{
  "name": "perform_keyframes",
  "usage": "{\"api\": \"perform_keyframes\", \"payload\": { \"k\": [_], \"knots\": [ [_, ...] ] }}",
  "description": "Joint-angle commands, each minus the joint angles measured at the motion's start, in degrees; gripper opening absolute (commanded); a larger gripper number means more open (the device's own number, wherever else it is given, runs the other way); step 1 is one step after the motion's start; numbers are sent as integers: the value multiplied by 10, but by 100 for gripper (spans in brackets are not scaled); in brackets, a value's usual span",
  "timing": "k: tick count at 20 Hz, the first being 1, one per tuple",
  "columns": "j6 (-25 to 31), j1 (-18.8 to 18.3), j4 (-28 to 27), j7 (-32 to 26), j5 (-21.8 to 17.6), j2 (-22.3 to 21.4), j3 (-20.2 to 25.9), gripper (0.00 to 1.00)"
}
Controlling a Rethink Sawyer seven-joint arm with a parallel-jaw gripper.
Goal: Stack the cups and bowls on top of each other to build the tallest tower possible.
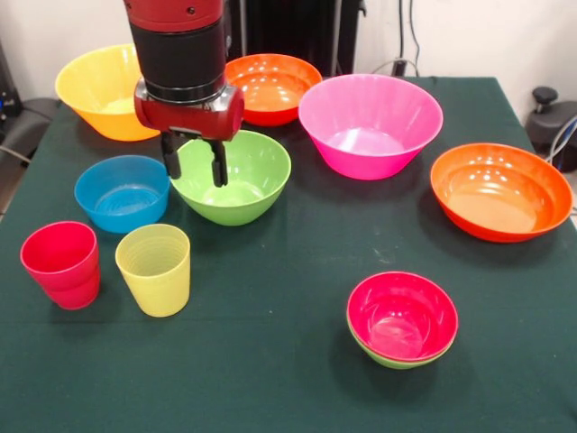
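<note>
no readable text, labels or numbers

1. The arm point(177, 45) is cut off by the top edge, so only its lower black and red part shows.
2. The yellow-orange bowl point(101, 90) has its right side hidden behind the arm.
3. The green bowl point(236, 180) has part of its far-left rim covered by the gripper point(193, 168) fingers point(171, 159).
4. The light-green bowl point(397, 359) shows only as a thin rim (the red bowl point(402, 316) sits inside it).
5. The table point(270, 361) is cut off at the bottom and at both sides.
</note>
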Motion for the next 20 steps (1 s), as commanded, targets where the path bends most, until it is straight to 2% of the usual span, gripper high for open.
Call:
{"api": "perform_keyframes", "payload": {
  "k": [1, 8, 20],
  "knots": [
    [50, -7, -7, -117, -48, 9, 53, 100],
    [-3, -19, -9, -117, -77, 39, 46, 100],
    [-30, -41, -25, -108, -122, 69, 55, 100]
  ]
}}
